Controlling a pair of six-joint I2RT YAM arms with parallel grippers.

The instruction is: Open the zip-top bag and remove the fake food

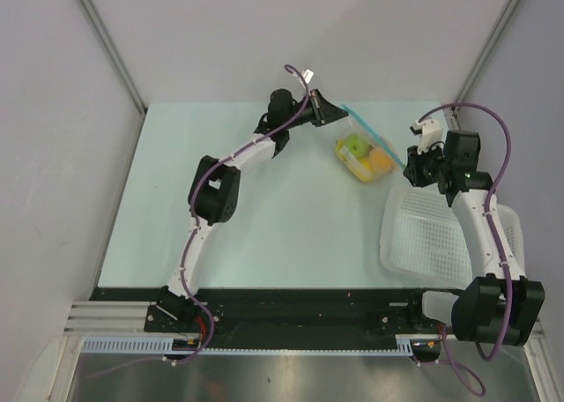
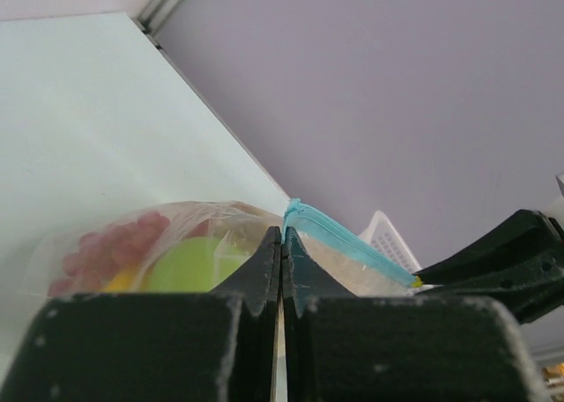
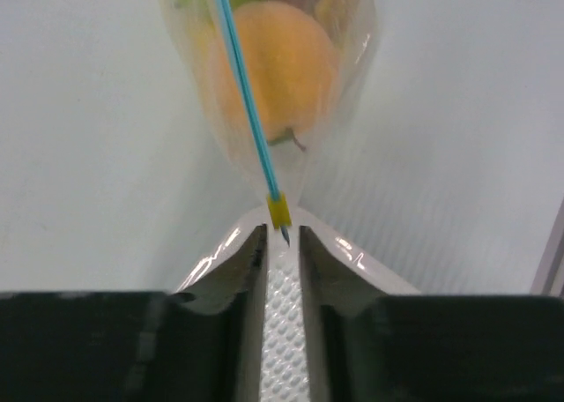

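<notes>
The zip-top bag (image 1: 363,155) hangs stretched between my two grippers at the table's back right, its teal zip strip (image 1: 377,137) taut. Inside is the fake food: a green apple (image 1: 356,145) and an orange (image 1: 381,161). My left gripper (image 1: 333,113) is shut on the bag's far corner by the zip's end (image 2: 300,212); the apple (image 2: 189,265) and red berries (image 2: 115,241) show behind it. My right gripper (image 1: 412,162) is slightly open by the yellow slider (image 3: 279,211) at the zip's near end, a narrow gap left between the jaws. The orange (image 3: 273,63) hangs beyond.
A white perforated basket (image 1: 441,234) lies on the table's right side under the right arm, and shows in the left wrist view (image 2: 388,236) and between the right fingers (image 3: 282,331). Grey walls close the back and sides.
</notes>
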